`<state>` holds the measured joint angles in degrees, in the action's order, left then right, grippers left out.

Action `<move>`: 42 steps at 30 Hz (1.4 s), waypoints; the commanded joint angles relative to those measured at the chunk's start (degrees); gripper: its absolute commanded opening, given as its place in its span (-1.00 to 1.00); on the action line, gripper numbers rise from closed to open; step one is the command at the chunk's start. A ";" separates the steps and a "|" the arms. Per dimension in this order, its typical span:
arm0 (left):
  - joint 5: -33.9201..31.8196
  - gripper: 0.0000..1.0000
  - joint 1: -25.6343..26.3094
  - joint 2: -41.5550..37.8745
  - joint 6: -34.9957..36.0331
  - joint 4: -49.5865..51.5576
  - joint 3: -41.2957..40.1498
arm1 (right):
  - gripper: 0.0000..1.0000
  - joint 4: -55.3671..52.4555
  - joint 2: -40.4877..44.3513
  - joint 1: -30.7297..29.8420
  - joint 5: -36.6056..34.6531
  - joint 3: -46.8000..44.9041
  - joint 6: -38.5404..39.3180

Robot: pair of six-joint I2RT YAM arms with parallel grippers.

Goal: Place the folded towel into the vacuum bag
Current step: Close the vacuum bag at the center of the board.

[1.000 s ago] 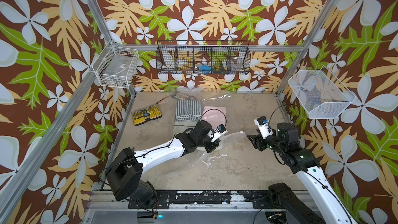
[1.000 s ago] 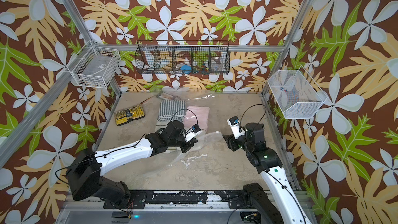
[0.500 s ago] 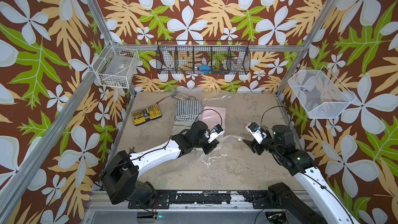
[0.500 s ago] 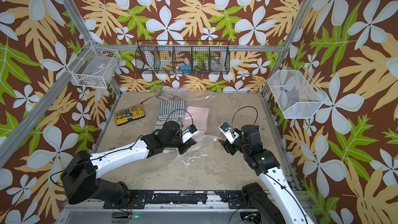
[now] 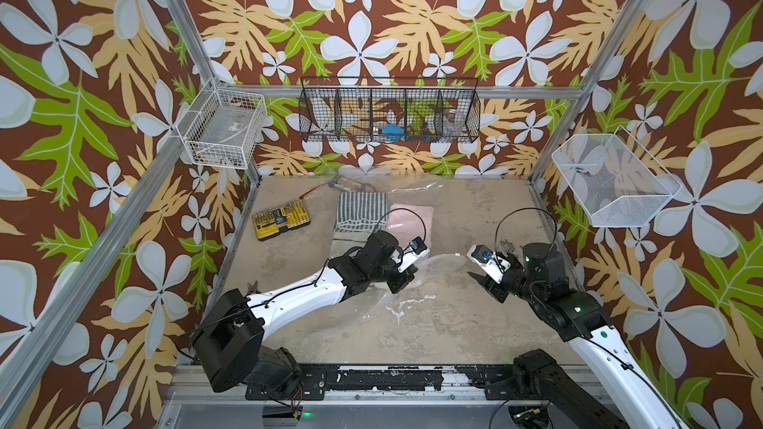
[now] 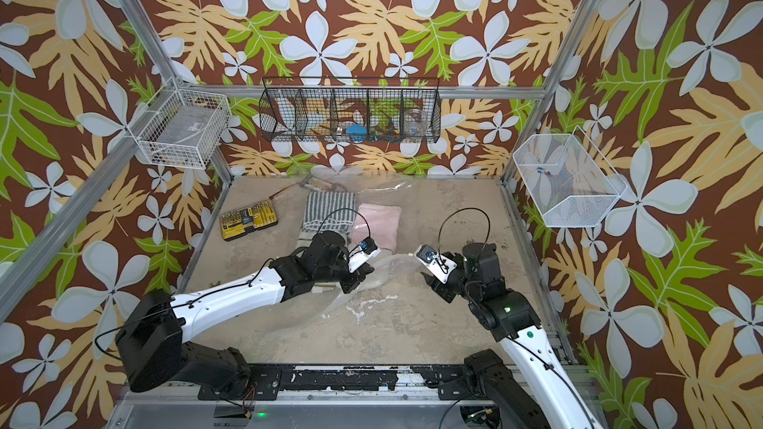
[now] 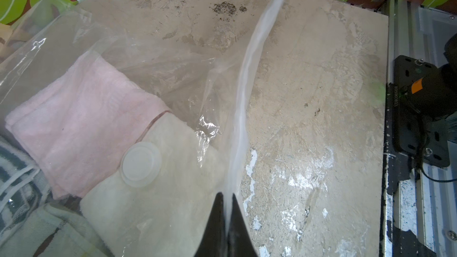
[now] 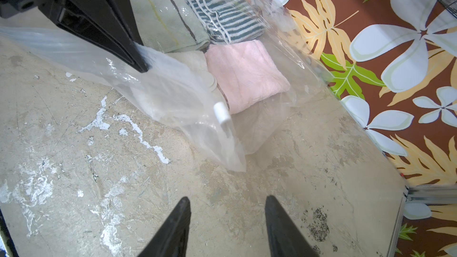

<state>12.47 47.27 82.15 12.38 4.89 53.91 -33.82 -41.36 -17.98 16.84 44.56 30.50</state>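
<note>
Beige, scuffed worktop point(image 5: 454, 323) inside a flower-papered enclosure carries the large, crinkly transparent plastic vacuum bag point(image 8: 183, 110) toward the back centre, its round white valve disc point(image 7: 141, 164) over a cream folded towel point(image 7: 153, 206) and a pink folded towel point(image 8: 244, 75) showing through the film just beside it. The left hand point(image 7: 226, 196) is pinched tight on the bag's milky zip-strip edge point(image 7: 247, 82), holding it raised off the surface, with the small white slider clip point(image 8: 222, 114) farther along. The right hand point(image 8: 227, 197) hovers near that edge over bare worktop, fingers partly spread, gripping nothing.
</note>
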 commanded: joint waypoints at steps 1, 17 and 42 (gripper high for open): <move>0.09 -1.00 -0.16 -0.58 0.56 0.08 0.51 | 0.02 -0.45 -0.91 -0.32 1.10 0.36 1.50; 3.15 -1.00 -0.16 -2.43 -0.06 -0.11 -1.26 | -0.18 4.50 -12.38 -0.75 9.02 4.36 2.94; 2.72 -0.46 -0.16 -8.20 0.71 9.42 3.15 | -1.00 5.07 -12.97 -2.04 16.49 6.12 4.41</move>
<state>13.78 47.24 75.48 11.66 10.57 54.83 -29.26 -54.46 -19.33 30.94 49.93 33.98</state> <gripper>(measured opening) 0.176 0.096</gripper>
